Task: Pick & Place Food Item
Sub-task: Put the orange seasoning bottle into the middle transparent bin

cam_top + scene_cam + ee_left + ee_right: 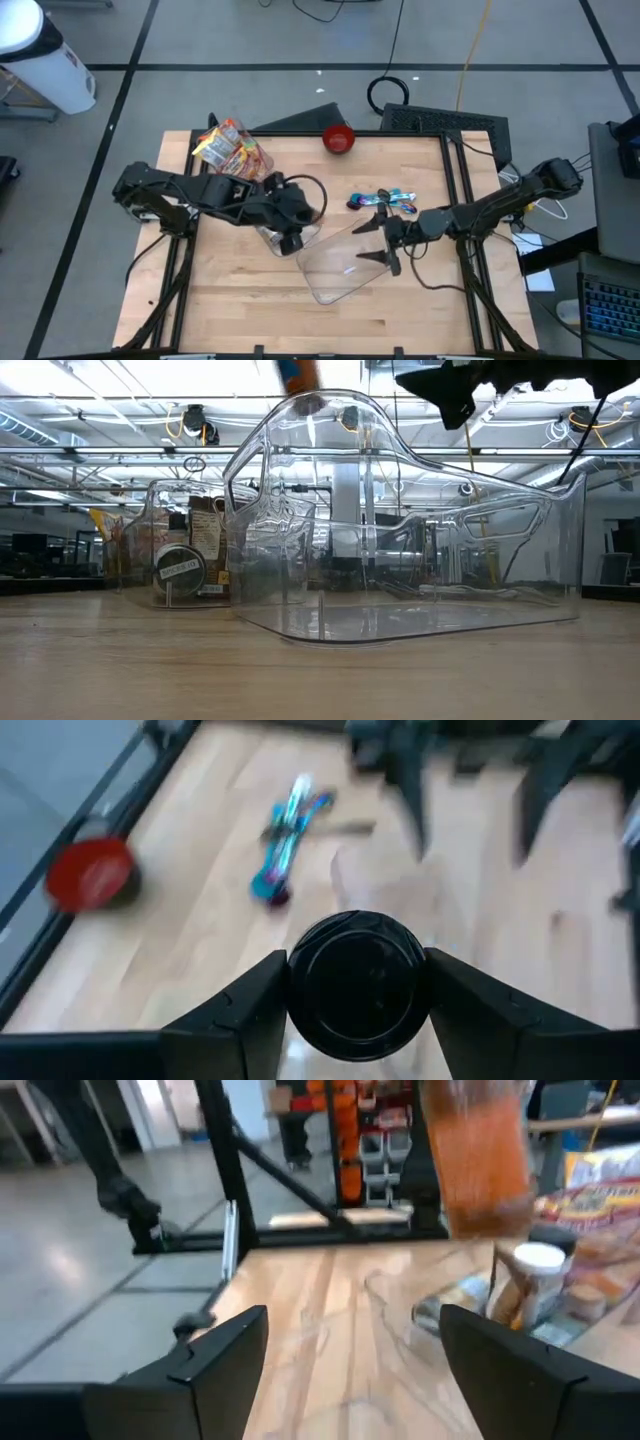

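My left gripper (358,960) is shut on a jar with a round black lid (358,982). The jar's orange body shows blurred in the right wrist view (480,1150) and at the top of the low view (298,372). My left gripper (292,228) hangs over the table's middle, left of a clear plastic container (340,265) that rests on the wood. My right gripper (378,243) stands open at the container's right side, level, with nothing between its fingers (345,1370). My left gripper pinches the jar's black lid at its rim (300,985), one finger on each side. The fingers come slanting down from the table's left. The lid's top faces the wrist and hides the jar's body there. The jar is lifted clear of the table.
Food packets (230,150) lie at the far left, partly in a second clear container (175,550) that also holds a jar. A red bowl (338,138) sits at the far edge. Blue measuring spoons (385,200) lie right of centre. Bare wood lies along the near edge.
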